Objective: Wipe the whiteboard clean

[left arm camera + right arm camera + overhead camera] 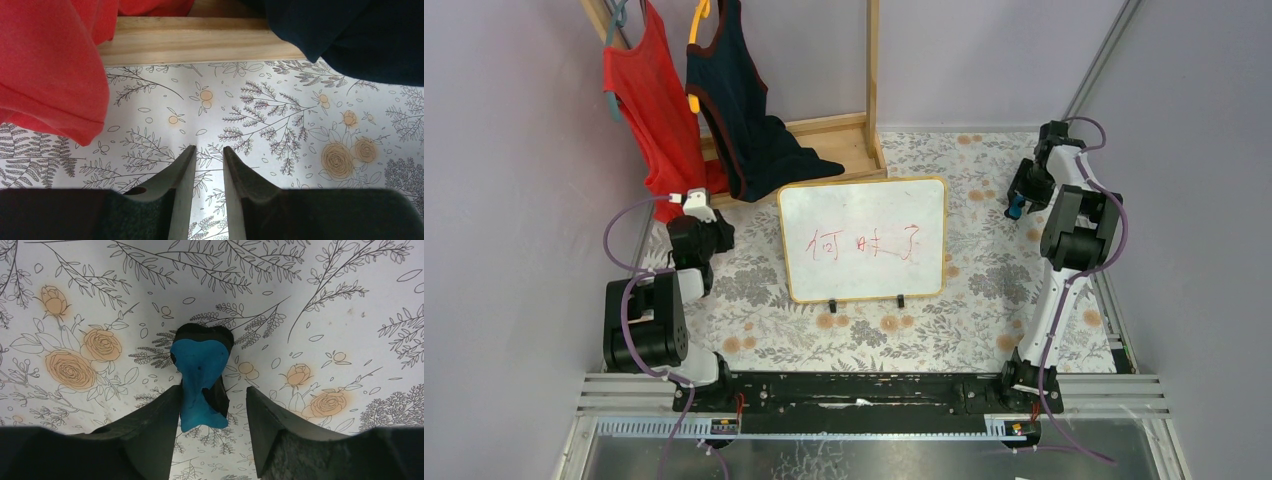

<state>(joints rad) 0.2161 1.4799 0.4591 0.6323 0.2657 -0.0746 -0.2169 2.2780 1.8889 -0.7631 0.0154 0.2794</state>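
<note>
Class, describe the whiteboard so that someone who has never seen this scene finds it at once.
Look at the flower-patterned table. At its centre, just in front of the wooden rack hung with a red top and a dark top, sits the whiteboard. Nothing else is a white rectangle with a yellow frame and red handwriting.

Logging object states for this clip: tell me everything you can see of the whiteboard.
The whiteboard is a rectangular white board with rounded corners in a thin yellow, wood-looking frame. Two small black feet sit on its near edge. Red handwritten characters cross its middle, unerased. It rests mid-table on the floral cloth, far edge close to the dark garment; flat or propped, I cannot tell.
</note>
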